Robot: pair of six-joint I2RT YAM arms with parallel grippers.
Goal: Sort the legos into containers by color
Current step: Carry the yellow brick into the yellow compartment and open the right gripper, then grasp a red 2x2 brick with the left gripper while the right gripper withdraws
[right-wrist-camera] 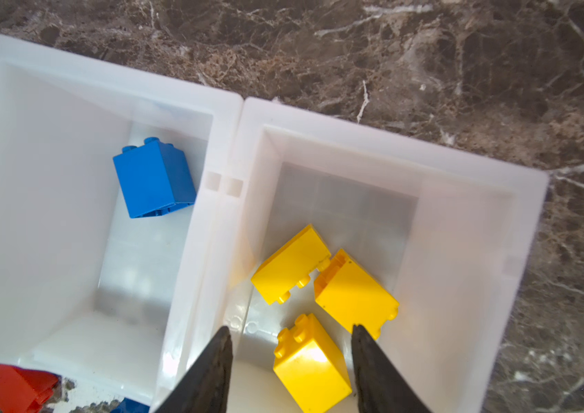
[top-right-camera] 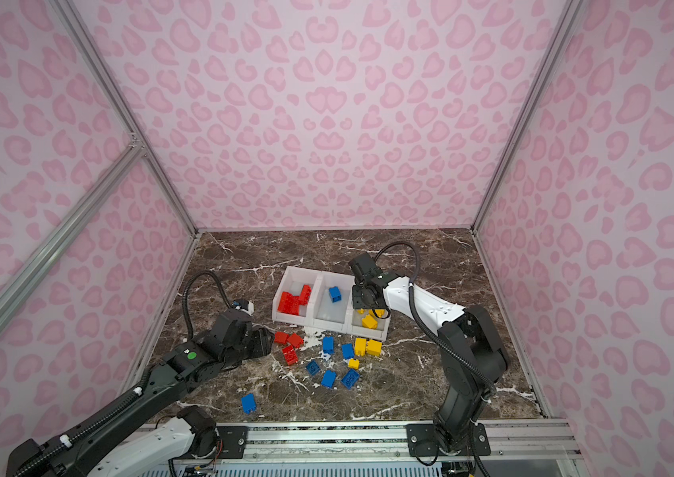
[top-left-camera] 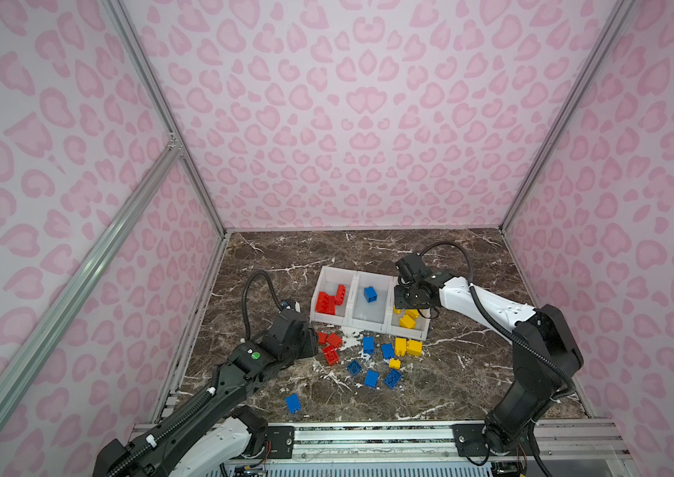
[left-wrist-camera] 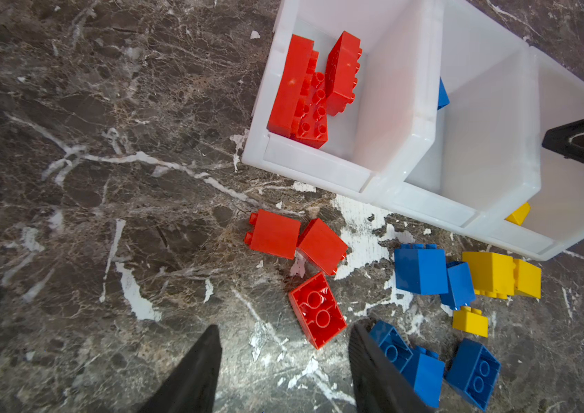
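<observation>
A dark marble table [top-left-camera: 471, 371] inside pink-patterned walls [top-left-camera: 368, 124] is carrying the containers [top-left-camera: 327, 319], three white bins joined in a row. The right gripper [right-wrist-camera: 290, 328] is hovering over the end bin with its jaws apart, gripping nothing. A yellow lego [right-wrist-camera: 310, 368] is lying on the bin floor beneath the gap, and two more yellow legos [right-wrist-camera: 290, 264] are lying just beyond. A blue lego [right-wrist-camera: 154, 178] is sitting in the neighbouring middle bin. The left gripper [left-wrist-camera: 284, 326], jaws likewise apart and empty, is hanging over the table, with a loose red lego [left-wrist-camera: 317, 309] lying just ahead of it.
</observation>
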